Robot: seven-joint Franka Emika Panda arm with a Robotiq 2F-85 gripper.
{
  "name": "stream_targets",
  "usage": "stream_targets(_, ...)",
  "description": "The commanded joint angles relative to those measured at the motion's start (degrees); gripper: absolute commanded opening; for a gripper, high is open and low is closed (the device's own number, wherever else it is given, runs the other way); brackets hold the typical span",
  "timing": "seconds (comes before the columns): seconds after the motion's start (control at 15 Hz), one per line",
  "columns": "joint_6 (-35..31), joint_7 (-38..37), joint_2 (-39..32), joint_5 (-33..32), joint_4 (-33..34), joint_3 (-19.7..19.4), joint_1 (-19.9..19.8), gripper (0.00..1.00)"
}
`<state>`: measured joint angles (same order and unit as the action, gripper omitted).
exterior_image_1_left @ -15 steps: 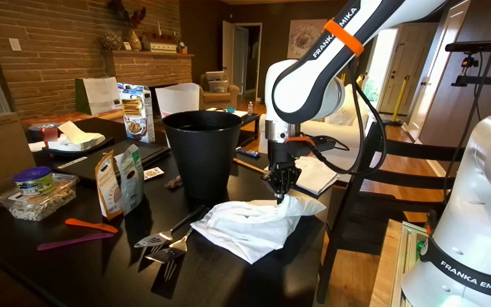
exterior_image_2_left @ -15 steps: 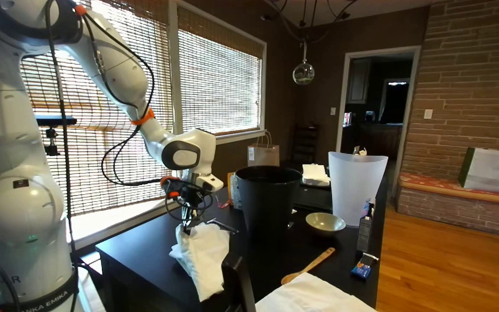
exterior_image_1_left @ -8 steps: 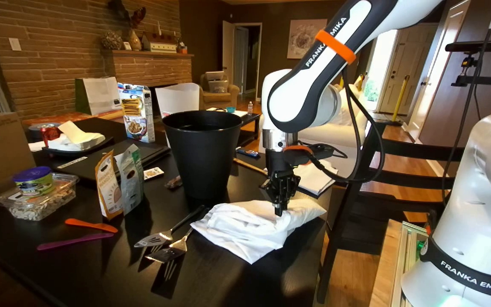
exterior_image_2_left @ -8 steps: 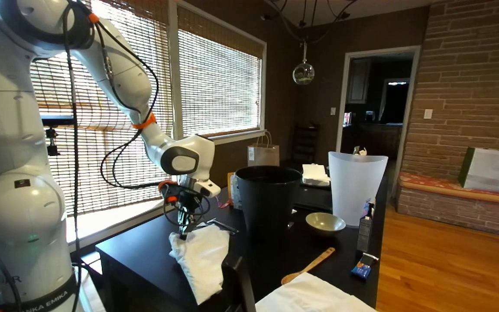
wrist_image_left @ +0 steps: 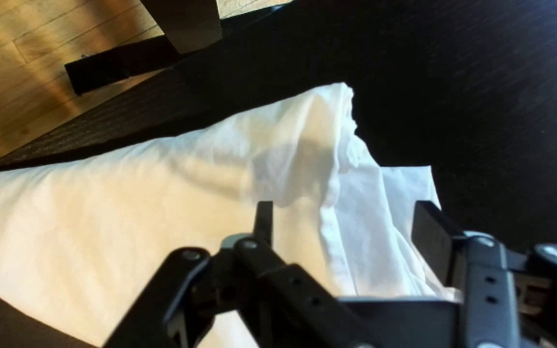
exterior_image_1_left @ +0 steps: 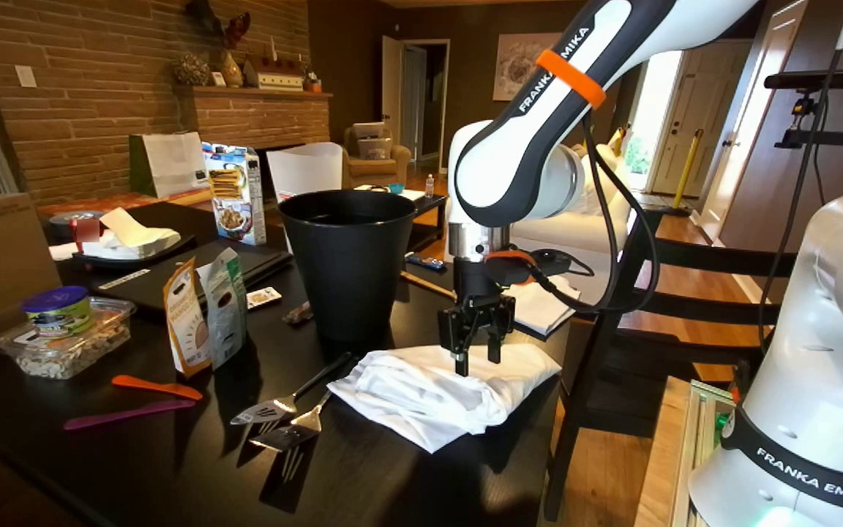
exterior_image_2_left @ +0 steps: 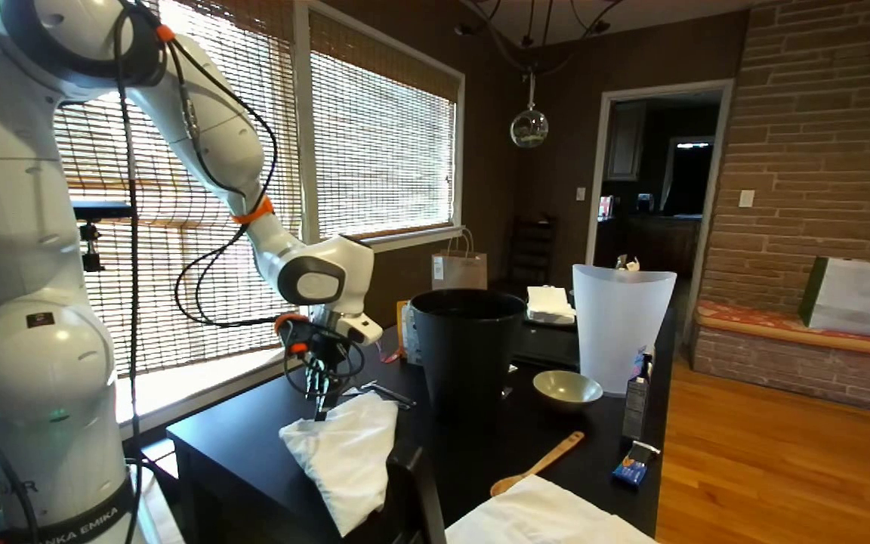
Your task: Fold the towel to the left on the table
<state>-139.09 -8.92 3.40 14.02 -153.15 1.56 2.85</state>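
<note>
The gripper (exterior_image_1_left: 478, 361) is poised over the towel (exterior_image_1_left: 410, 395), its jaws parted; contact between them cannot be judged. The towel lies rumpled on the table (exterior_image_1_left: 370, 483), near the black bin (exterior_image_1_left: 348, 271).

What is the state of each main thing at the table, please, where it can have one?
Table: cluttered
Towel: wrinkled, partly folded over itself
Gripper: open, over the towel; contact unclear
Black bin: upright, open-topped, contents hidden
Tub: lid on
Clear container: seems shut
Orange pouch: standing upright
Teal pouch: standing upright
Cereal box: standing upright
White bin: standing upright
Bowl: right side up
Wooden spoon: lying flat
</note>
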Motion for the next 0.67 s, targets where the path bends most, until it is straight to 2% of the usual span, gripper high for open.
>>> stream_targets(0.0, -0.96, 1.89, 1.7, 2.46, 0.09, -0.2, -0.3, 1.0)
stream_targets(0.33, -2.92, 0.42, 4.14, 0.63, 0.49, -1.05, -1.5, 1.0)
stream_targets(0.6, -1.73, -0.72, 6.47, -2.35, 1.3, -1.62, -2.9, 1.0)
